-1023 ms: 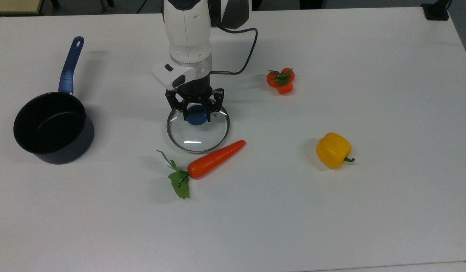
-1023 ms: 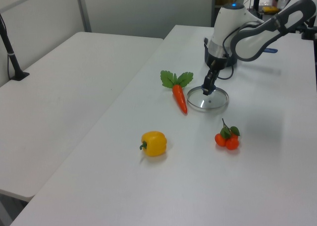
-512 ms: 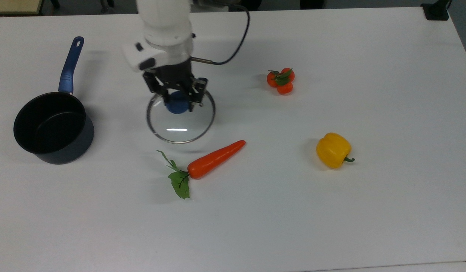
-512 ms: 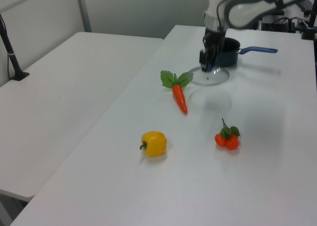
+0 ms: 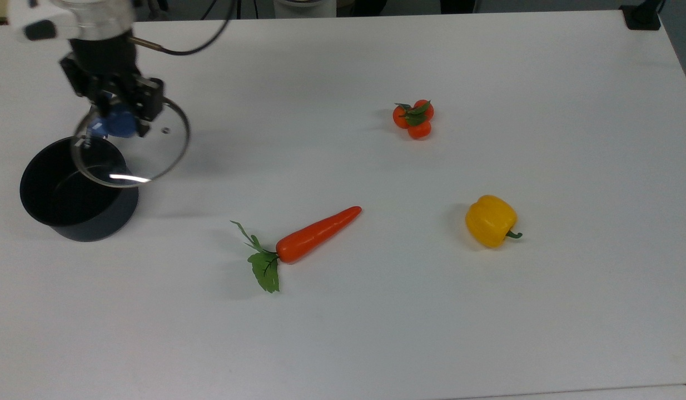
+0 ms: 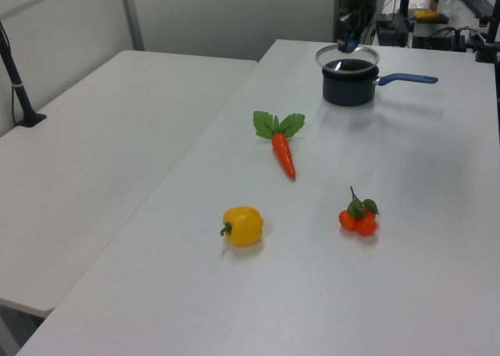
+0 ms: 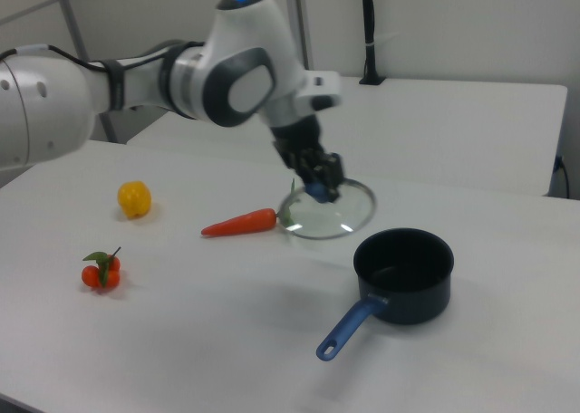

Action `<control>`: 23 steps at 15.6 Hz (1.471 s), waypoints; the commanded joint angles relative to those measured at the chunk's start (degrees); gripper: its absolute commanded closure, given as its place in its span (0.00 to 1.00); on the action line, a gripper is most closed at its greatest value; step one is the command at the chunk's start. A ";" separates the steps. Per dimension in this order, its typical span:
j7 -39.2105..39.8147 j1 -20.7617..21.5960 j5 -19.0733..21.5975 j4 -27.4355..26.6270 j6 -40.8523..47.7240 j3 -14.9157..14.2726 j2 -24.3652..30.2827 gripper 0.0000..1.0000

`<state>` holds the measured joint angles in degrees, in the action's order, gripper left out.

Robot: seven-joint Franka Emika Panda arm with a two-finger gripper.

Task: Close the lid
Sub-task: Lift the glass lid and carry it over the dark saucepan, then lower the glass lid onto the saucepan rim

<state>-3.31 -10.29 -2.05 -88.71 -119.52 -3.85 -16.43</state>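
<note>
The gripper (image 5: 119,114), clamped on the lid (image 5: 130,145) by its knob, has carried it up off the bench toward the pan (image 5: 76,189); moving across over it and lowering remain.

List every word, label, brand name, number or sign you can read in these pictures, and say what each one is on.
There is no readable text.
The saucepan, the glass lid held by the pincer, the carrot, the yellow bell pepper, the tomatoes and the table carry no visible print.
</note>
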 commanded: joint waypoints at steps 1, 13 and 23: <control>9.96 -5.25 0.38 3.19 1.04 0.33 -2.80 0.59; 12.97 -9.74 6.10 11.72 -6.25 0.33 -13.36 0.59; 12.89 -9.39 6.62 9.35 -6.25 0.68 -13.54 0.59</control>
<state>8.11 -19.68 2.89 -78.46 -125.38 -3.30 -30.82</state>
